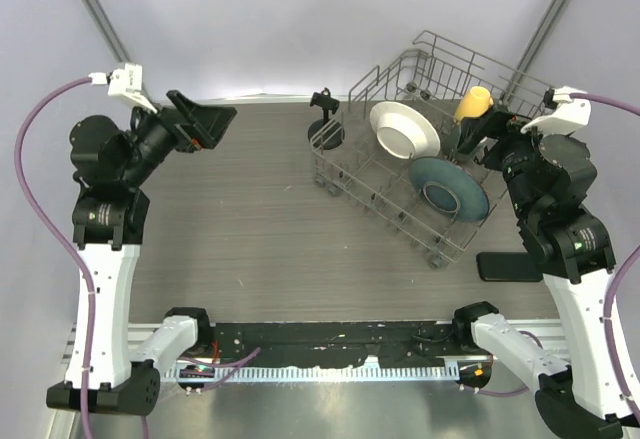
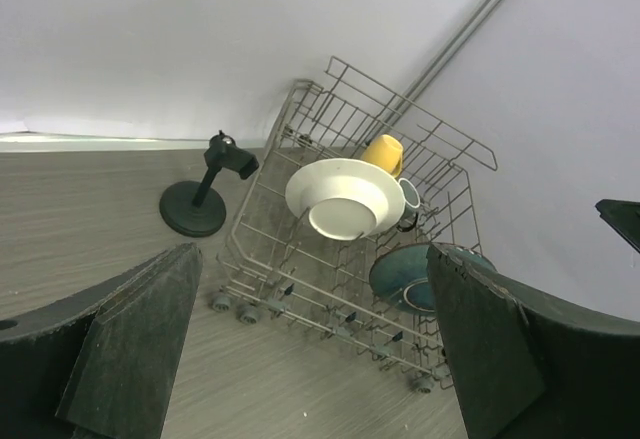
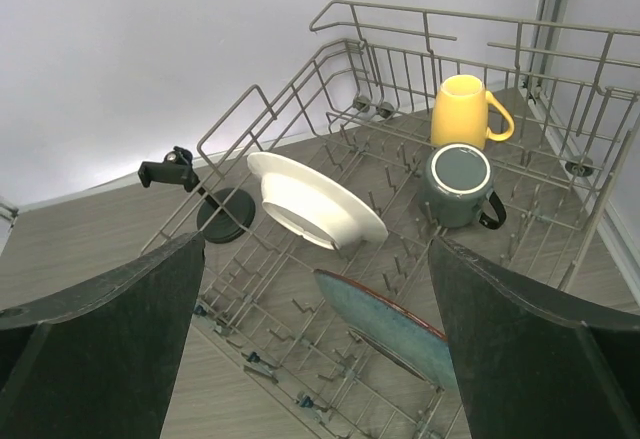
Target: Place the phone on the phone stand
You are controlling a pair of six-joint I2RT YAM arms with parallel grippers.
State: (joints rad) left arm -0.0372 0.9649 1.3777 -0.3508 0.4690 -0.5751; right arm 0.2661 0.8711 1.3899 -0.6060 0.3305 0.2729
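- Left gripper hangs raised over the far-left part of the table. Its 2 fingers are spread wide with nothing between them.
- Right gripper hovers above the grey wire dish rack. Its 2 fingers are also set wide apart and empty.
- The phone lies flat on the table, below and behind the right gripper, toward the arm bases. It sits just outside the rack's near corner, partly hidden by the right arm, and neither wrist camera shows it.
- The phone stand stands upright on its round base, ahead and to the left of the right gripper, just beside the rack's far-left end. From the left gripper it sits ahead and off to the right. It is well apart from the phone.
- Inside the rack, ahead of the right gripper, a white plate leans on edge. A blue plate stands nearer the fingers.
- Farther ahead and to the right are 2 mugs, a grey mug and, just beyond it, a yellow mug.
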